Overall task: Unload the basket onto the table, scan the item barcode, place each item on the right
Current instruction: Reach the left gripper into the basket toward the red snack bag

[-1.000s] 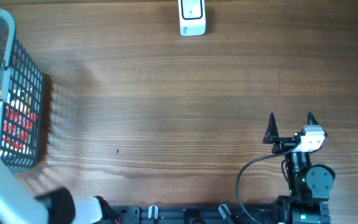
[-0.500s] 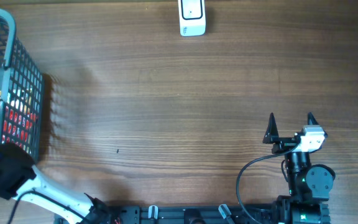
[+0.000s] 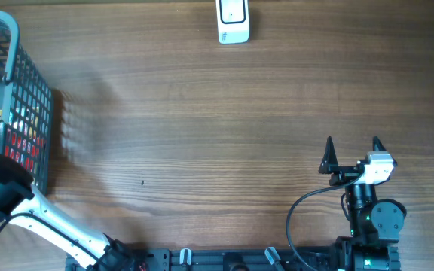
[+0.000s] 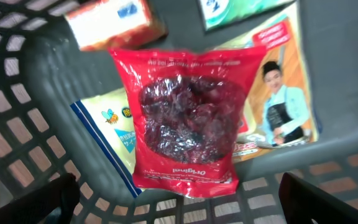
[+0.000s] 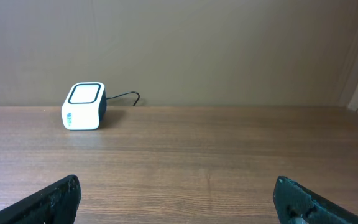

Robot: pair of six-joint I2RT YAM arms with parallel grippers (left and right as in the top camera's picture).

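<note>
- The red bag (image 4: pixel 185 124), clear-fronted with dark dried fruit showing through it, lies flat in the middle of the left wrist view, its printed lower edge toward the bottom of the frame.
- It lies inside the grey basket (image 4: pixel 17 143), on top of other packs: a yellow-green packet (image 4: pixel 114 143) with a bee and a blue stripe at its left, and a packet with a man in an apron (image 4: pixel 278 106) at its right.
- An orange box (image 4: pixel 110 22) is at the upper left of that view; it is blurred, as is a green-and-white pack at the top edge.
- The left gripper (image 4: pixel 179 199) hangs above the bag with its fingers spread wide, one tip in each lower corner of the frame, and nothing between them.
- In the overhead view the basket is at the far left edge, and the left arm (image 3: pixel 6 196) reaches toward it from the lower left.
- The scanner (image 3: pixel 233 21), a small white box, stands at the top centre of the wooden table (image 3: pixel 202 135), well apart from the basket; its cable (image 5: pixel 126 96) trails behind it.
- The right gripper (image 3: pixel 353 147) is at the lower right of the overhead view, fingers wide apart and empty, pointing toward the table's far edge, right of the scanner.
</note>
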